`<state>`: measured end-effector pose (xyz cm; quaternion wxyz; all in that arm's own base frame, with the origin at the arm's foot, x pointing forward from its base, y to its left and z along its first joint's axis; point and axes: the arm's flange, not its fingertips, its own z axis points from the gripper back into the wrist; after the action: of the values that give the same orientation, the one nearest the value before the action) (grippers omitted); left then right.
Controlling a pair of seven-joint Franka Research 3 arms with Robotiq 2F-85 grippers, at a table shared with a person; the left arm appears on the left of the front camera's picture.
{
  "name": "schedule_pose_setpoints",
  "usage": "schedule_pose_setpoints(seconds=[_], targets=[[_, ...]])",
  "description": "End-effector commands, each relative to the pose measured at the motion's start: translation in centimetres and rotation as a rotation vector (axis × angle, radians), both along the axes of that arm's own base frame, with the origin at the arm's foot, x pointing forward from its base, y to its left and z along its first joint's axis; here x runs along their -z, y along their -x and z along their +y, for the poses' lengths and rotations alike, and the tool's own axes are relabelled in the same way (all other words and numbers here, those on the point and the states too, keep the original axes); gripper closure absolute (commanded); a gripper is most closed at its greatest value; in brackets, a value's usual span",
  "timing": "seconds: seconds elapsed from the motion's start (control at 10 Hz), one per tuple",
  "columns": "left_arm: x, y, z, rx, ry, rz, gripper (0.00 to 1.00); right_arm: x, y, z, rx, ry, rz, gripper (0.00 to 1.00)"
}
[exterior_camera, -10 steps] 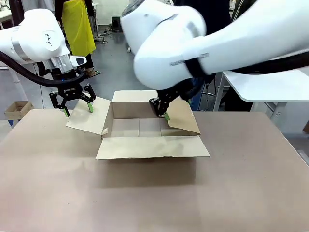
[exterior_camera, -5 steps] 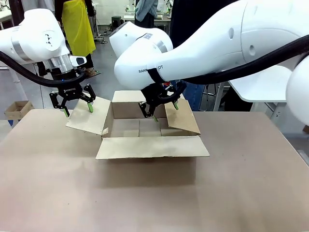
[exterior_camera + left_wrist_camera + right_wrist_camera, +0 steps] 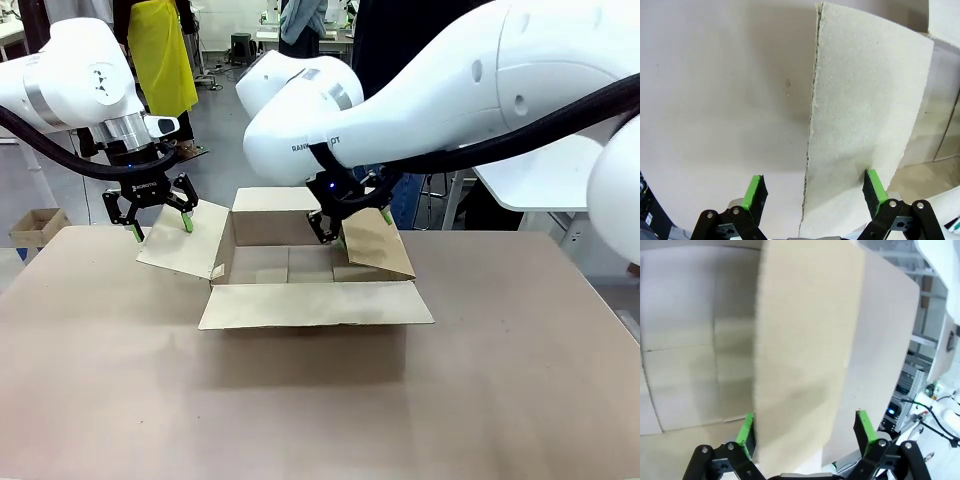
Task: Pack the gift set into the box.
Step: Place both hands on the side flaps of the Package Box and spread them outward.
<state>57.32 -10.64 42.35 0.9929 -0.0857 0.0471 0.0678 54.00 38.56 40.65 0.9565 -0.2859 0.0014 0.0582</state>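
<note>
My left tool [image 3: 162, 228] [image 3: 815, 192] is released, its green pads spread wide above the box's left flap [image 3: 180, 240] [image 3: 865, 100]. The flap's torn edge runs up between the fingers, and I cannot tell whether either pad touches it. My right tool [image 3: 352, 225] [image 3: 805, 432] is also spread open, straddling the right flap [image 3: 375, 245] [image 3: 805, 340], which stands tilted between its fingers and looks blurred from the wrist. The box [image 3: 315, 303] sits on the desk [image 3: 300, 400] near the middle, towards the far side. Its front and left flaps are folded out, and its inside is bare cardboard.
</note>
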Motion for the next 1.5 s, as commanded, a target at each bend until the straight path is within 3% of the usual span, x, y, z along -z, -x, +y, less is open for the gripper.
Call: schedule_pose_setpoints(seconds=[0.0,0.5,0.7,1.1,1.4], targets=[[-0.2,0.1,0.1,-0.011,-0.013,-0.003,0.0,-2.5,0.7,-1.3,0.05,0.051,-0.049,0.0],[-0.2,0.1,0.1,-0.011,-0.013,-0.003,0.0,-7.3,0.5,-6.6,0.153,0.074,-0.041,0.0],[-0.2,0.1,0.1,-0.011,-0.013,-0.003,0.0,-7.6,0.3,-9.9,0.222,0.054,-0.021,0.0],[-0.2,0.1,0.1,-0.011,-0.013,-0.003,0.0,-4.1,-0.3,-15.4,0.246,-0.087,0.014,0.0],[-0.2,0.1,0.1,-0.011,-0.013,-0.003,0.0,-1.7,-0.6,-17.3,0.331,-0.074,0.02,0.0]])
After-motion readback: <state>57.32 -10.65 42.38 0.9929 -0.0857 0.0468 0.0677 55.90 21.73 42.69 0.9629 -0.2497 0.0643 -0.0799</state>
